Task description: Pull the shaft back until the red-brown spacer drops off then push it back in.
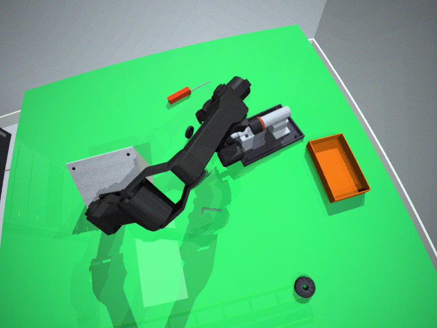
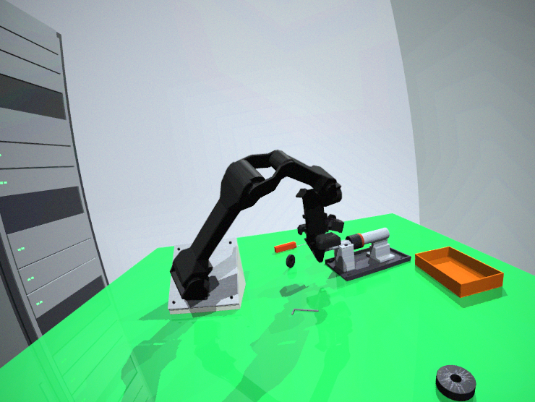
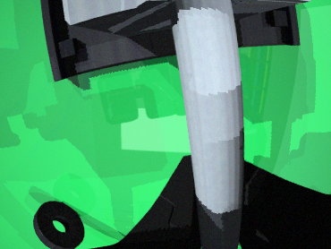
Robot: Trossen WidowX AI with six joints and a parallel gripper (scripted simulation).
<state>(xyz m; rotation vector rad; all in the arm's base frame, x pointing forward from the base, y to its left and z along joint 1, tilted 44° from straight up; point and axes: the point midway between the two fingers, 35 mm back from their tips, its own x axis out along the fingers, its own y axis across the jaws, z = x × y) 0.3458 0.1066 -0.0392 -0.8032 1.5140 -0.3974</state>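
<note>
My gripper (image 1: 228,138) (image 2: 322,250) (image 3: 202,161) is shut on the pale grey shaft (image 3: 215,112) (image 2: 332,248), at its free end outside the near support block (image 2: 345,257) (image 1: 251,143). The red-brown spacer (image 1: 261,123) (image 2: 363,241) is still on the shaft line, between the black spacers (image 1: 254,125) (image 2: 353,240) and the big whitish housing (image 1: 277,116) (image 2: 375,235). No gap shows between it and the housing. The shaft inside the spacers and housing is hidden, and the black spacers cannot be told apart.
The fixture stands on a dark tray (image 1: 264,154) (image 2: 352,276). An orange box (image 1: 337,169) (image 2: 458,270) is right of it. A small black ring (image 1: 189,131) (image 2: 290,261) (image 3: 59,225), a screwdriver (image 1: 179,94) (image 2: 285,246), a hex key (image 1: 211,209) (image 2: 306,310) and a black disc (image 1: 305,287) (image 2: 455,382) are on the table.
</note>
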